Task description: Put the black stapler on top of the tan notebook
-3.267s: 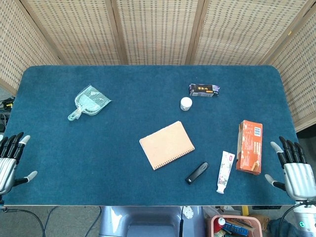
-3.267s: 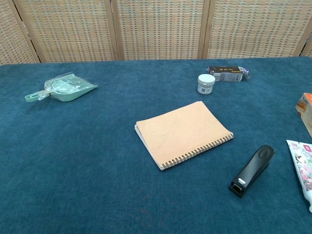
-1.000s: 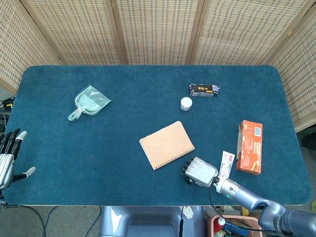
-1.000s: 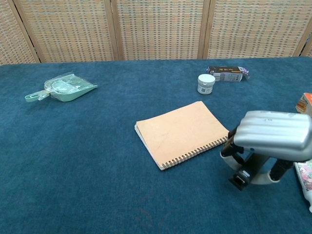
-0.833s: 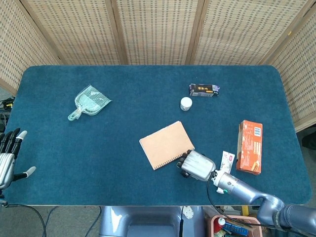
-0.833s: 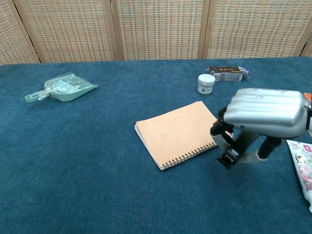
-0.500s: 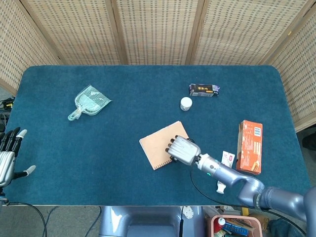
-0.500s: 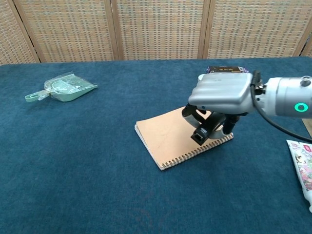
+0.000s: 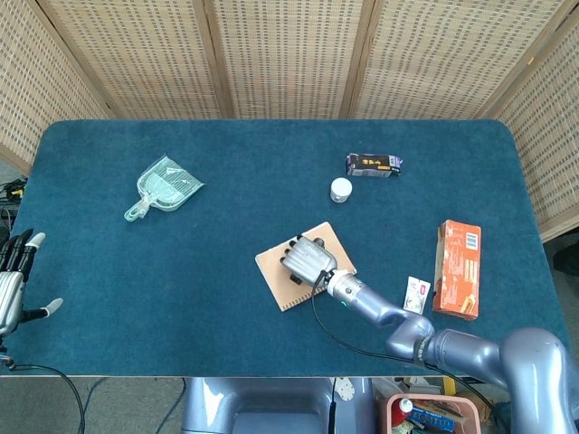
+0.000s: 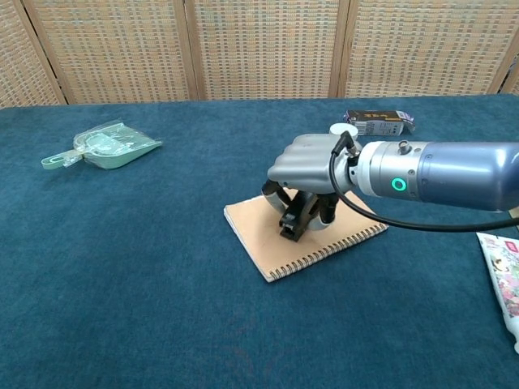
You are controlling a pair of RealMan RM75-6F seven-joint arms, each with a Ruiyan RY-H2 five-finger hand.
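Observation:
The tan notebook lies near the middle of the blue table, its spiral edge toward the front. My right hand hovers over the notebook and grips the black stapler, which hangs tilted under the fingers with its front end just above or on the cover. In the head view the hand hides all but the ends of the stapler. My left hand stays at the table's left edge, fingers spread, holding nothing.
A green bagged item lies far left. A white jar and a dark small box sit behind the notebook. An orange box and a toothpaste tube lie at the right.
My right hand has carried the stapler left from the table by the toothpaste to over the notebook's middle. The left hand has barely moved.

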